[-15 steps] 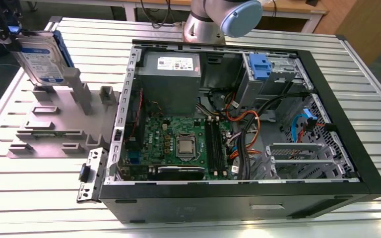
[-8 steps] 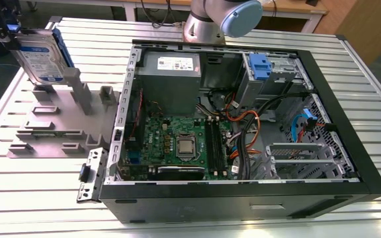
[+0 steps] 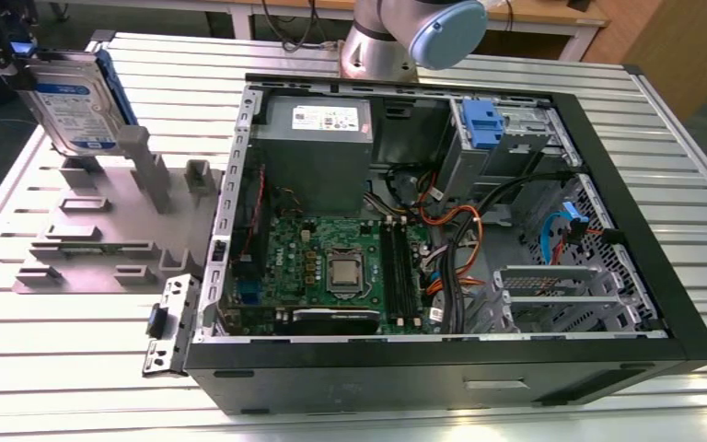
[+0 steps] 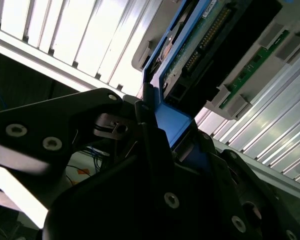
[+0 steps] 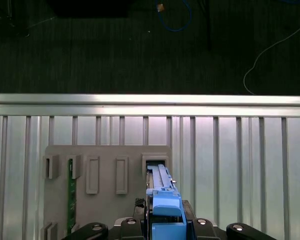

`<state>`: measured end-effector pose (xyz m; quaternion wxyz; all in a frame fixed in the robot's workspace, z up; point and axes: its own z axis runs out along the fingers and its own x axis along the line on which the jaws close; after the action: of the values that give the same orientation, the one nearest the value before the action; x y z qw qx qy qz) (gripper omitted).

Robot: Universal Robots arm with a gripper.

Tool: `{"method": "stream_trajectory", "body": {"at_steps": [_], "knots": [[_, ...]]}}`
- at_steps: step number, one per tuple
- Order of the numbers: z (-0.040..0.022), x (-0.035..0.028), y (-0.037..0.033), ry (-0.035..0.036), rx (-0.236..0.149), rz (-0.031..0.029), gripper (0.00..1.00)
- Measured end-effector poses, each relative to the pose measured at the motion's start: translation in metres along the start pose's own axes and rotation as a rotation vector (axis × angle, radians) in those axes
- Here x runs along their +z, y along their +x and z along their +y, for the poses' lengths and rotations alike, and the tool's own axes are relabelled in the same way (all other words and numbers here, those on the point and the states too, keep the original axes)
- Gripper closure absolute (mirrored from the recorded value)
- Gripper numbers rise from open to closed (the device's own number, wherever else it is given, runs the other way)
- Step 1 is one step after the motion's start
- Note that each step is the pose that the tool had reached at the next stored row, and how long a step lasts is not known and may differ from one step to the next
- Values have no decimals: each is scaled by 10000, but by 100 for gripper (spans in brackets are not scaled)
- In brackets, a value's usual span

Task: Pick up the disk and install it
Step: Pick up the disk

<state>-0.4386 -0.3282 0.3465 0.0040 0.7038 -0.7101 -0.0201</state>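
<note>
The disk (image 3: 77, 101), a silver hard drive with a white-and-blue label and a blue carrier frame, stands on edge at the exterior view's far left. Its lower end is at a slot of the grey fixture (image 3: 102, 230); I cannot tell whether it still sits in the slot. My gripper (image 3: 22, 57) is shut on the disk's upper edge. In the first wrist view the blue frame (image 5: 162, 197) runs from my gripper (image 5: 165, 222) down to the fixture (image 5: 105, 175). In the second wrist view black fingers (image 4: 150, 135) clamp the blue frame (image 4: 175, 122), and the disk's circuit side (image 4: 200, 45) shows beyond.
An open black computer case (image 3: 685, 276) lies on the slatted metal table (image 3: 71, 368). It holds a motherboard (image 3: 341, 267), a grey power supply (image 3: 317, 138) and a drive bay with a blue latch (image 3: 482, 124). A green memory stick (image 5: 70, 192) stands in the fixture.
</note>
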Motion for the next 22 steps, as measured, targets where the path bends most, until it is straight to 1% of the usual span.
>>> {"method": "stream_trajectory", "body": {"at_steps": [7,22], "knots": [[1,-37,-1,0,0,0,63],[2,-67,-2,2,0,-1,63]]}}
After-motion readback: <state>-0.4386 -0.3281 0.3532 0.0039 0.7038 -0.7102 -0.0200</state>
